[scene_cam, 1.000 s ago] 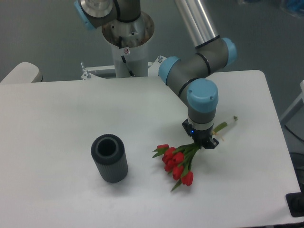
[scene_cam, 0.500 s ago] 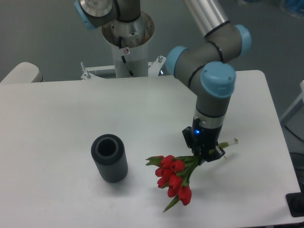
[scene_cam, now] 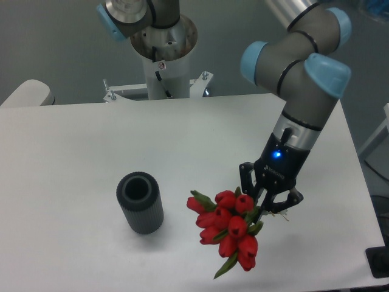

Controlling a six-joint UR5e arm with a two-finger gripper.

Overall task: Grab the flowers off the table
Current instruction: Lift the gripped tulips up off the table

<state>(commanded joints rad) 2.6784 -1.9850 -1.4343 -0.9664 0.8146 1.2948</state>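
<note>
Above the table, tool clamped on the flowers by their stems, buds hanging left

I am looking for words and numbers, and I am not finding any that I can read. There is a small red and white sticker on the robot's white base post, but it is too tiny and blurry for me to tell what it says. The end effector is showing a little blue light on its black body, but that is only a glow and not a letter or a sign. I am seeing no writing on the dark cylinder or on the desk.
</note>
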